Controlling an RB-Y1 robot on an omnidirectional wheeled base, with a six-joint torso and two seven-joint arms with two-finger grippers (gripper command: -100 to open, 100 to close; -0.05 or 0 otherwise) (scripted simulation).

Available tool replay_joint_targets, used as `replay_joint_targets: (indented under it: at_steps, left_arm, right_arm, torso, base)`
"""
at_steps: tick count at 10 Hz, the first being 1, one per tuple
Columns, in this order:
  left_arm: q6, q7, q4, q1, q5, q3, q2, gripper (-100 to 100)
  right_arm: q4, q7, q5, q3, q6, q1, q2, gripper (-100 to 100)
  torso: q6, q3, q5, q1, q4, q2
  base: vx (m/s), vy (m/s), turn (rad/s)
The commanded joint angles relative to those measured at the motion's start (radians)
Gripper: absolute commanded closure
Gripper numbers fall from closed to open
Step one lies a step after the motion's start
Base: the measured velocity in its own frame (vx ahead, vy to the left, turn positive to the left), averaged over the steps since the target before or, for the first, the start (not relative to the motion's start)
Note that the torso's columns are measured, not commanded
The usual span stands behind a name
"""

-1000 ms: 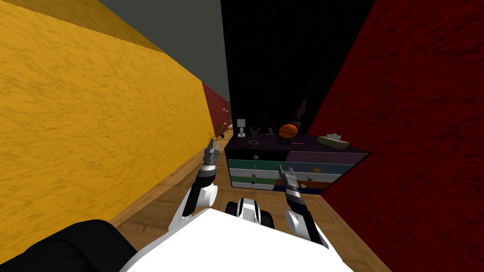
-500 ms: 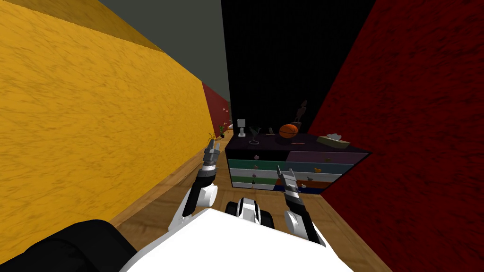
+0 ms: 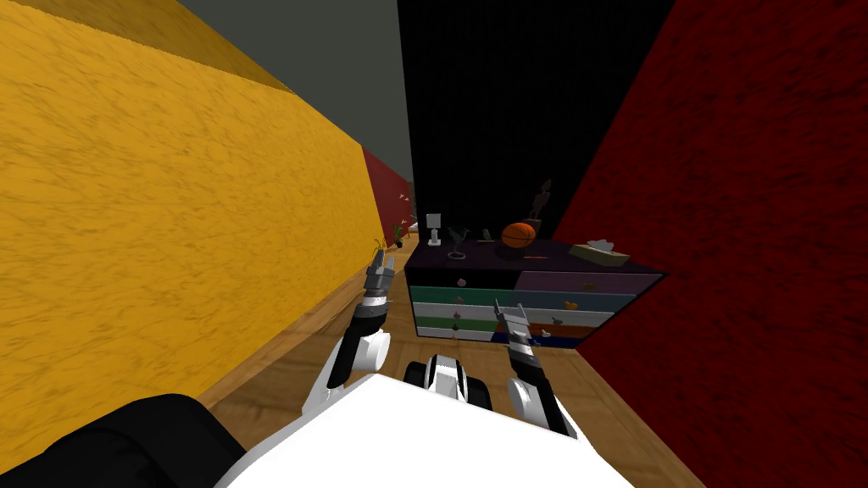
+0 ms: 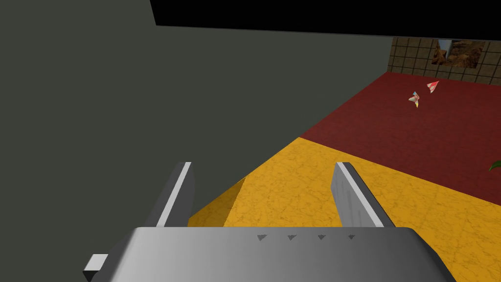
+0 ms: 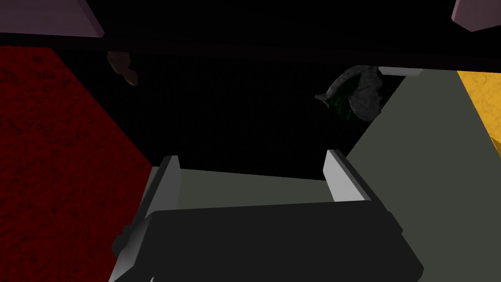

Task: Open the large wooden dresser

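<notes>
A wide dresser [image 3: 525, 298] with a dark top and drawer fronts in black, mauve, teal, white, green and orange stands ahead against the black wall. Small knobs dot its drawers. My right gripper [image 3: 514, 323] hangs open in front of the lower drawers, a short way off them; the right wrist view shows its fingers [image 5: 169, 182] wide apart with nothing between. My left gripper [image 3: 381, 273] is raised to the left of the dresser, near the yellow wall, open and empty, its fingers [image 4: 182, 188] spread.
On the dresser top sit an orange ball [image 3: 516, 235], a tissue box [image 3: 598, 252], a small white lamp [image 3: 433, 227] and a thin figurine [image 3: 539, 203]. A yellow wall [image 3: 169, 229] runs close on my left. Wooden floor [image 3: 288, 356] leads up to the dresser.
My right gripper has moved slightly to the left. The left arm and the dresser hold still.
</notes>
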Motion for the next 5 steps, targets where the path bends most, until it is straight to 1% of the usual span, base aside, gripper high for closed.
replay_joint_targets:
  at_steps: [1, 3, 4, 5]
  left_arm:
    - [0.0, 0.0, 0.0, 0.0, 0.0, 0.0, 0.0, 0]
    - [0.0, 0.0, 0.0, 0.0, 0.0, 0.0, 0.0, 0]
    - [0.0, 0.0, 0.0, 0.0, 0.0, 0.0, 0.0, 0]
    - [0.0, 0.0, 0.0, 0.0, 0.0, 0.0, 0.0, 0]
  right_arm:
    - [0.058, 0.076, -0.002, 0.009, -0.028, -0.023, 0.001, -100]
    - [0.06, 0.122, -0.002, 0.009, -0.028, -0.023, 0.001, -100]
    - [0.108, 0.157, -0.003, 0.017, -0.05, -0.042, 0.002, -100]
    - [0.108, 0.184, -0.003, 0.017, -0.05, -0.042, 0.002, -100]
  torso:
    - [0.0, 0.0, 0.0, 0.0, 0.0, 0.0]
    - [0.0, 0.0, 0.0, 0.0, 0.0, 0.0]
    - [0.0, 0.0, 0.0, -0.001, 0.0, 0.0]
    - [0.0, 0.0, 0.0, 0.0, 0.0, 0.0]
  base:
    - [0.005, 0.025, -0.005]
    - [0.007, 0.02, -0.001]
    - [0.013, 0.023, -0.002]
    - [0.012, 0.03, -0.002]
